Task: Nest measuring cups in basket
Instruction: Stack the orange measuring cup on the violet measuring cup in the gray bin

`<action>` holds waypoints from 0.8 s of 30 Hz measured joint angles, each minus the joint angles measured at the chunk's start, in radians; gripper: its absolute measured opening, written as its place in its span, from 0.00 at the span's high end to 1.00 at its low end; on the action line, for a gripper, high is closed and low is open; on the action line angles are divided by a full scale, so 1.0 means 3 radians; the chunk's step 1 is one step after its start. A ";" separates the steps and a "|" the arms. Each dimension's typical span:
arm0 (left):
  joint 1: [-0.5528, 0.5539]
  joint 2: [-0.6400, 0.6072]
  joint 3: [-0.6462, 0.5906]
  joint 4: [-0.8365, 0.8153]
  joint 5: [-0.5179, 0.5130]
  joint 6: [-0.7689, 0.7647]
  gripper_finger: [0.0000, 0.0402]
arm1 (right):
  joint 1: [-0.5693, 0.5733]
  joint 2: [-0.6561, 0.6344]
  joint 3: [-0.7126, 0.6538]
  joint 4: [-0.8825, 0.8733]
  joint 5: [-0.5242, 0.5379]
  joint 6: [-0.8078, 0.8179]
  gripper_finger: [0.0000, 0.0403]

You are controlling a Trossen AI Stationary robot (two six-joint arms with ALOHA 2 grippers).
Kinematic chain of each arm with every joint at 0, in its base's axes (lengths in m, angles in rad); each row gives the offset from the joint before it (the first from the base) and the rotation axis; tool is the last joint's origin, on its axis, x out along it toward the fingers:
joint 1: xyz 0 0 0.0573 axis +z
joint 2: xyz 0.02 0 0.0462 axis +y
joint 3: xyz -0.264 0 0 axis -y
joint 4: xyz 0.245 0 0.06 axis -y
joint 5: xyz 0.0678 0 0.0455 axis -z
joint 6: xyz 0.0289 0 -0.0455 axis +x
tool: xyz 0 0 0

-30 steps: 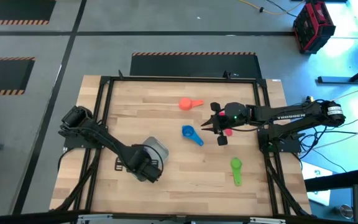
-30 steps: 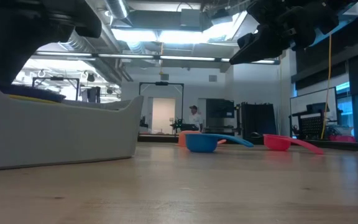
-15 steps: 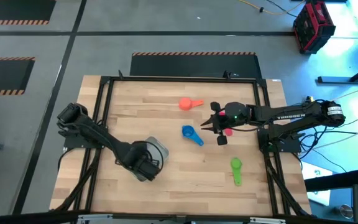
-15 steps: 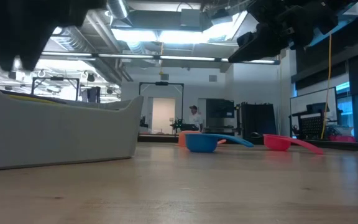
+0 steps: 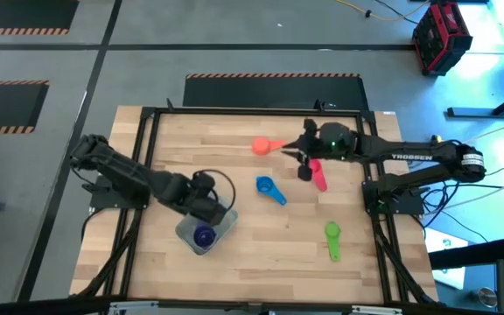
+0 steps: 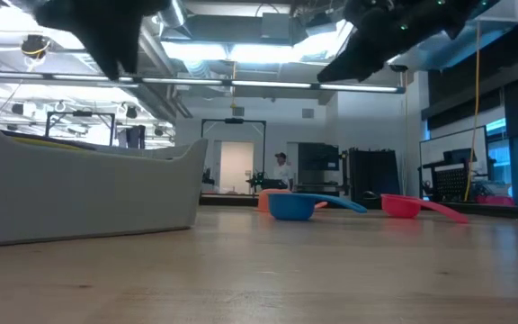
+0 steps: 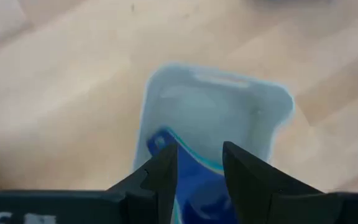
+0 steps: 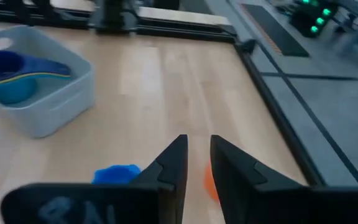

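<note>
In the high view, the pale grey-blue basket point(image 5: 206, 229) sits near the table's near-left, with a purple cup point(image 5: 203, 235) in it on top of teal and yellow ones. My left gripper point(image 5: 208, 201) hovers open just beyond the basket's far side, and its wrist view looks down into the basket point(image 7: 229, 106). The coral-orange cup point(image 5: 266, 146), blue cup point(image 5: 269, 189), pink-red cup point(image 5: 318, 175) and green cup point(image 5: 332, 239) lie on the wood. My right gripper point(image 5: 291, 150) hangs slightly open above the coral-orange cup's handle end and holds nothing.
A black frame rail point(image 5: 252, 111) runs around the tabletop. In the low view the basket wall point(image 6: 79, 193) stands close on the left, with the blue cup point(image 6: 290, 205) and pink-red cup point(image 6: 412, 207) farther back. Bare wood lies between the basket and the green cup.
My left gripper has risen off the basket and moved toward the table's far side, uncovering the purple cup inside. My right gripper has moved from above the pink-red cup toward the far edge, to the coral-orange cup. The pink-red cup now shows more.
</note>
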 joint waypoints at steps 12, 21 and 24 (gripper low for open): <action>0.0606 -0.0004 0.0000 -0.0005 -0.0041 0.1277 0.70 | -0.0620 0.0005 0.0580 -0.1000 0.0000 0.0765 0.81; 0.0797 -0.0004 0.0000 -0.0004 -0.0096 0.1745 0.70 | -0.0850 0.0015 0.0619 -0.0933 -0.0001 0.0519 0.81; 0.0834 -0.0003 0.0000 -0.0005 -0.0097 0.1814 0.70 | -0.0901 0.0015 0.0619 -0.0922 0.0001 0.0528 0.81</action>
